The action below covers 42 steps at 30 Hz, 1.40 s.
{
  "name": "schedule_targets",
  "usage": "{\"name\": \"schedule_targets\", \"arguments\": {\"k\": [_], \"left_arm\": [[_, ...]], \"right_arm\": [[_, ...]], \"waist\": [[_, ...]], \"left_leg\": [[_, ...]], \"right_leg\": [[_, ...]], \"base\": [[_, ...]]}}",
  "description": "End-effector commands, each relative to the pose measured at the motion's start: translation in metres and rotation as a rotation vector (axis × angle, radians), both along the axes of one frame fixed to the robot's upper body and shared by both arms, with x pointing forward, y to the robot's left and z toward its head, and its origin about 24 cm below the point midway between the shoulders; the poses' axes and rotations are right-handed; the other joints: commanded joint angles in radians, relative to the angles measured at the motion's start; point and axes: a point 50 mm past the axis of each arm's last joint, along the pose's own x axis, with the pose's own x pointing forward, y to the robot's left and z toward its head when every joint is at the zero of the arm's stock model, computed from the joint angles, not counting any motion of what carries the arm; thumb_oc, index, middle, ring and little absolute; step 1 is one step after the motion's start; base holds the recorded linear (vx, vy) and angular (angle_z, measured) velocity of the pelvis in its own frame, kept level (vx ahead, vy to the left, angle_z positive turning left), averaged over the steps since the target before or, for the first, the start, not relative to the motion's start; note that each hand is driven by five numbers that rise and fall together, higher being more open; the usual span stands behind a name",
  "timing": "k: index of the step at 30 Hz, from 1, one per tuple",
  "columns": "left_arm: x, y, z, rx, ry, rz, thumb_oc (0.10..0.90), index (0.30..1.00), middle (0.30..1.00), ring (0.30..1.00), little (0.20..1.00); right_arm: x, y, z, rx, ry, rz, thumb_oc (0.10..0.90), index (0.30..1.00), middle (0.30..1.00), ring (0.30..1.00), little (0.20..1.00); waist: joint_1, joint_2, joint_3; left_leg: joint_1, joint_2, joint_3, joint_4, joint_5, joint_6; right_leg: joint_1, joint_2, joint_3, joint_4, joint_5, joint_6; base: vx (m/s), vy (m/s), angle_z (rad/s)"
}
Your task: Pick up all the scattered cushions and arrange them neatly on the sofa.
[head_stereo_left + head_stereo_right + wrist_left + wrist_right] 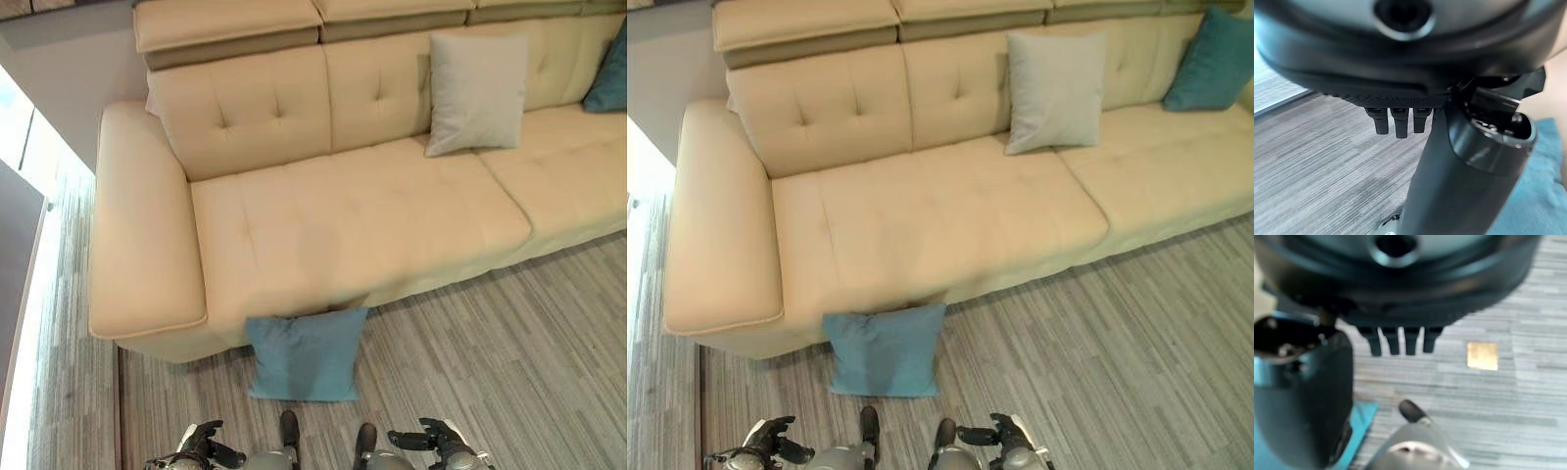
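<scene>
Left eye view: blue cushion (306, 354) leans on sofa (353, 220) front, ahead between both hands, nearer left hand (201, 443); right hand (436, 439); fingers relaxed, empty.

No text, label, number or sign can be read anywhere; the sofa (343, 215), the cushions on it and the cushion on the floor (306, 354) are plain; the small gold square on the floor (1482, 356) carries no legible marks.
</scene>
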Motion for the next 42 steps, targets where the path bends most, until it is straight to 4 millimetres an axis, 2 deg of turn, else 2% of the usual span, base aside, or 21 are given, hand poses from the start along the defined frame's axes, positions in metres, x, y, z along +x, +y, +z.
{"name": "schedule_targets", "arguments": {"k": [1, 3, 4, 5, 7, 8, 9, 11, 12, 13, 16, 17, 18, 19, 24, 26, 27, 30, 33, 38, 42], "left_arm": [[0.043, 0.006, 0.022, 0.008, -0.202, 0.084, 0.8, 0.9, 0.9, 0.9, 0.9], [0.057, 0.007, 0.03, 0.009, -0.278, 0.124, 0.8, 0.9, 0.9, 0.9, 0.9], [0.078, 0.008, 0.045, 0.005, -0.393, 0.189, 0.8, 0.9, 0.9, 0.9, 0.9], [0.078, 0.008, 0.045, 0.005, -0.394, 0.189, 0.8, 0.9, 0.9, 0.9, 0.9], [0.106, 0.005, 0.066, -0.008, -0.531, 0.237, 0.8, 0.9, 0.9, 0.9, 0.9], [0.106, 0.005, 0.067, -0.008, -0.532, 0.237, 0.8, 0.9, 0.9, 0.9, 0.9], [0.129, 0.002, 0.084, -0.015, -0.617, 0.242, 0.8, 0.9, 0.9, 0.9, 0.9], [0.152, -0.002, 0.106, -0.023, -0.715, 0.241, 0.8, 0.9, 0.9, 0.9, 0.9], [0.153, -0.003, 0.107, -0.024, -0.717, 0.241, 0.8, 0.9, 0.9, 0.9, 0.9], [0.173, -0.005, 0.13, -0.036, -0.812, 0.252, 0.8, 0.9, 0.9, 0.9, 0.9], [0.2, -0.007, 0.168, -0.044, -0.955, 0.255, 0.8, 0.9, 0.9, 0.9, 0.9], [0.201, -0.007, 0.169, -0.045, -0.958, 0.255, 0.8, 0.9, 0.9, 0.9, 0.9], [0.206, -0.008, 0.178, -0.046, -0.989, 0.255, 0.8, 0.9, 0.9, 0.9, 0.9], [0.219, -0.008, 0.202, -0.035, -1.07, 0.248, 0.8, 0.9, 0.9, 0.9, 0.9], [0.236, -0.014, 0.244, -0.01, -1.205, 0.231, 0.8, 0.9, 0.9, 0.9, 0.9], [0.239, -0.017, 0.25, -0.008, -1.224, 0.222, 0.8, 0.9, 0.9, 0.9, 0.9], [0.243, -0.023, 0.263, -0.009, -1.263, 0.203, 0.8, 0.9, 0.9, 0.9, 0.9], [0.248, -0.034, 0.28, -0.033, -1.331, 0.178, 0.8, 0.9, 0.9, 0.9, 0.9], [0.251, -0.052, 0.293, -0.084, -1.38, 0.13, 0.8, 0.9, 0.9, 0.9, 0.9], [0.257, -0.067, 0.31, -0.104, -1.419, 0.068, 0.8, 0.9, 0.9, 0.9, 0.9], [0.267, -0.099, 0.353, -0.158, -1.512, -0.011, 0.8, 0.9, 0.9, 0.9, 0.9]], "right_arm": [[0.039, -0.014, 0.025, -0.046, -0.192, -0.071, 0.8, 0.9, 0.9, 0.9, 0.9], [0.052, -0.016, 0.035, -0.036, -0.27, -0.112, 0.8, 0.9, 0.9, 0.9, 0.9], [0.073, -0.018, 0.053, -0.018, -0.403, -0.185, 0.8, 0.9, 0.9, 0.9, 0.9], [0.074, -0.018, 0.053, -0.018, -0.403, -0.186, 0.8, 0.9, 0.9, 0.9, 0.9], [0.101, -0.018, 0.079, 0.013, -0.569, -0.268, 0.8, 0.9, 0.9, 0.9, 0.9], [0.101, -0.018, 0.079, 0.013, -0.569, -0.268, 0.8, 0.9, 0.9, 0.9, 0.9], [0.122, -0.013, 0.099, 0.047, -0.679, -0.298, 0.8, 0.9, 0.9, 0.9, 0.9], [0.143, -0.011, 0.123, 0.066, -0.783, -0.317, 0.8, 0.9, 0.9, 0.9, 0.9], [0.143, -0.011, 0.124, 0.066, -0.785, -0.317, 0.8, 0.9, 0.9, 0.9, 0.9], [0.164, -0.013, 0.154, 0.078, -0.905, -0.329, 0.8, 0.9, 0.9, 0.9, 0.9], [0.193, -0.013, 0.205, 0.11, -1.083, -0.339, 0.8, 0.9, 0.9, 0.9, 0.9], [0.193, -0.013, 0.206, 0.11, -1.086, -0.339, 0.8, 0.9, 0.9, 0.9, 0.9], [0.199, -0.011, 0.219, 0.113, -1.131, -0.329, 0.8, 0.9, 0.9, 0.9, 0.9], [0.212, -0.007, 0.249, 0.108, -1.218, -0.301, 0.8, 0.9, 0.9, 0.9, 0.9], [0.229, 0.01, 0.303, 0.146, -1.376, -0.23, 0.8, 0.9, 0.9, 0.9, 0.9], [0.231, 0.013, 0.311, 0.159, -1.4, -0.215, 0.8, 0.9, 0.9, 0.9, 0.9], [0.234, 0.022, 0.325, 0.198, -1.436, -0.181, 0.8, 0.9, 0.9, 0.9, 0.9], [0.238, 0.038, 0.341, 0.273, -1.477, -0.126, 0.8, 0.9, 0.9, 0.9, 0.9], [0.24, 0.058, 0.347, 0.369, -1.489, -0.063, 0.8, 0.9, 0.9, 0.9, 0.9], [0.244, 0.081, 0.351, 0.417, -1.472, 0.015, 0.8, 0.9, 0.9, 0.9, 0.9], [0.251, 0.118, 0.373, 0.446, -1.465, 0.103, 0.8, 0.9, 0.9, 0.9, 0.9]], "waist": [[-0.019, -0.04, 0.022], [-0.022, -0.028, 0.043], [-0.025, -0.019, 0.075], [-0.025, -0.019, 0.074], [-0.027, -0.012, 0.106], [-0.027, -0.012, 0.104], [-0.032, -0.008, 0.129], [-0.036, -0.002, 0.153], [-0.036, -0.002, 0.152], [-0.043, 0.006, 0.174], [-0.052, 0.021, 0.19], [-0.053, 0.021, 0.188], [-0.055, 0.024, 0.192], [-0.056, 0.03, 0.205], [-0.06, 0.027, 0.221], [-0.061, 0.023, 0.22], [-0.062, 0.02, 0.226], [-0.06, 0.017, 0.231], [-0.057, 0.013, 0.224], [-0.051, 0.011, 0.212], [-0.042, 0.012, 0.203]], "left_leg": [[-0.076, -0.029, -0.103, 0.06, -0.128, -0.019], [-0.126, -0.025, -0.107, 0.071, -0.117, -0.019], [-0.181, -0.019, -0.121, 0.091, -0.124, -0.031], [-0.184, -0.019, -0.121, 0.093, -0.125, -0.031], [-0.281, -0.018, -0.127, 0.129, -0.112, -0.038], [-0.285, -0.018, -0.127, 0.131, -0.113, -0.038], [-0.352, -0.011, -0.128, 0.161, -0.109, -0.044], [-0.429, -0.009, -0.129, 0.199, -0.108, -0.05], [-0.434, -0.009, -0.129, 0.202, -0.109, -0.05], [-0.513, -0.002, -0.126, 0.234, -0.11, -0.056], [-0.65, 0.007, -0.127, 0.287, -0.111, -0.057], [-0.658, 0.006, -0.127, 0.291, -0.113, -0.056], [-0.701, 0.011, -0.129, 0.315, -0.116, -0.055], [-0.777, 0.012, -0.134, 0.359, -0.125, -0.05], [-0.951, 0.022, -0.14, 0.49, -0.165, -0.033], [-0.982, 0.02, -0.14, 0.514, -0.173, -0.031], [-1.026, 0.019, -0.141, 0.536, -0.178, -0.03], [-1.074, 0.014, -0.141, 0.555, -0.182, -0.028], [-1.107, 0.005, -0.148, 0.565, -0.182, -0.023], [-1.137, 0.003, -0.152, 0.562, -0.181, -0.022], [-1.186, -0.003, -0.169, 0.578, -0.177, -0.023]], "right_leg": [[-0.004, -0.008, 0.012, -0.062, -0.042, 0.014], [-0.064, -0.016, 0.012, -0.044, -0.036, 0.01], [-0.132, -0.019, 0.02, -0.012, -0.051, 0.009], [-0.134, -0.02, 0.021, -0.01, -0.053, 0.009], [-0.229, -0.025, 0.022, 0.02, -0.049, 0.003], [-0.233, -0.025, 0.022, 0.021, -0.049, 0.003], [-0.302, -0.031, 0.026, 0.044, -0.047, 0.001], [-0.376, -0.037, 0.033, 0.07, -0.05, -0.002], [-0.381, -0.038, 0.034, 0.073, -0.051, -0.002], [-0.465, -0.045, 0.045, 0.108, -0.054, -0.005], [-0.612, -0.056, 0.064, 0.183, -0.066, -0.008], [-0.621, -0.057, 0.065, 0.188, -0.068, -0.008], [-0.662, -0.062, 0.073, 0.215, -0.073, -0.009], [-0.744, -0.065, 0.09, 0.272, -0.089, -0.013], [-0.921, -0.077, 0.13, 0.413, -0.128, -0.021], [-0.952, -0.078, 0.139, 0.437, -0.135, -0.022], [-0.995, -0.081, 0.142, 0.461, -0.14, -0.02], [-1.039, -0.085, 0.147, 0.487, -0.15, -0.019], [-1.077, -0.083, 0.148, 0.511, -0.157, -0.019], [-1.107, -0.083, 0.147, 0.519, -0.159, -0.014], [-1.148, -0.087, 0.144, 0.538, -0.159, -0.008]], "base": [[-0.1, 0.011, 0.07], [-0.09, -0.025, 0.0], [-0.06, -0.037, -0.02], [-0.12, -0.037, 0.06], [-0.11, -0.027, 0.11], [-0.11, -0.034, 0.08], [-0.11, -0.027, 0.06], [-0.13, -0.03, 0.1], [-0.12, -0.001, 0.09], [-0.09, 0.007, 0.08], [-0.07, 0.012, 0.12], [-0.02, 0.018, 0.09], [-0.02, 0.019, 0.05], [-0.01, 0.032, 0.03], [0.03, 0.011, 0.05], [0.02, -0.012, 0.05], [0.04, -0.024, 0.05], [0.04, -0.014, 0.06], [0.05, -0.019, 0.09], [0.02, -0.003, 0.03], [0.01, -0.005, 0.03]]}}
